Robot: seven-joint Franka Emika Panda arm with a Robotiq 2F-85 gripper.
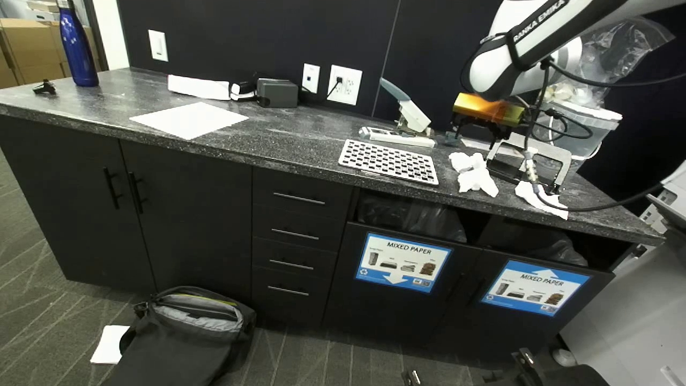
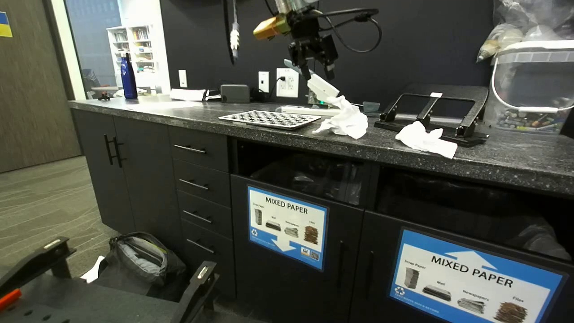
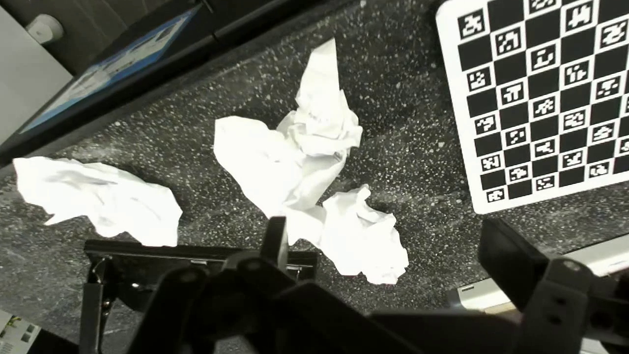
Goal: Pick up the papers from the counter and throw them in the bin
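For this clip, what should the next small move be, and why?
Probably lower the end effector a little: it hovers above the counter with its jaws open and nothing gripped, and in the wrist view a crumpled paper shows in the gap between them, so descending seems likely to bring it within grasp.

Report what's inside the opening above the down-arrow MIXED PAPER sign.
Crumpled clear plastic, likely a bin liner, shows there; anything lower down is hidden behind the dark door.
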